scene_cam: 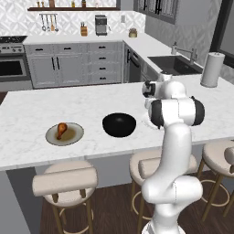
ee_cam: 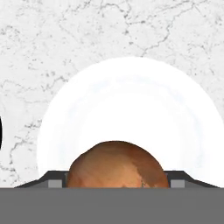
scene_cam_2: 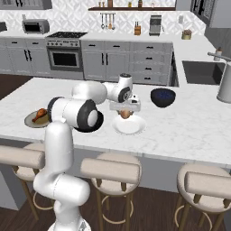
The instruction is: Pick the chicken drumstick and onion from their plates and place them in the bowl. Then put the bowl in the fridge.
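Nearest the base, three round cushioned bar stools [scene_cam: 65,181] stand along the front edge of the white marble island counter [scene_cam: 27,132]. Over that counter the white arm's two-finger gripper [scene_cam_2: 125,113] hangs above the round white plate [scene_cam_2: 129,125], and the small round tan-orange onion [scene_cam_2: 125,114] sits between its dark finger tips [ee_cam: 54,181]; in the hand view the onion [ee_cam: 117,164] bulges up between the two tips with the white plate [ee_cam: 131,105] spread out beyond it. The fingers stand closed on the onion's sides, though whether it is raised off the plate or resting on it cannot be told. To the arm's left, the round grey-olive plate with a brownish centre [scene_cam: 75,135] lies on the counter, well apart from the white plate, and the orange-brown club-shaped chicken drumstick [scene_cam: 61,129] rests on it. Between the two plates, a little farther back, stands the deep glossy black bowl [scene_cam: 119,124], near the white plate and not touching it. Farther along the counter to the right stands an upright white paper-towel roll [scene_cam: 212,69], with the dark sink basin [scene_cam: 172,64] behind it. Along the back wall run grey cabinets [scene_cam: 75,64] with black handles, a steel oven [scene_cam_2: 64,57] and a coffee machine [scene_cam: 101,24].
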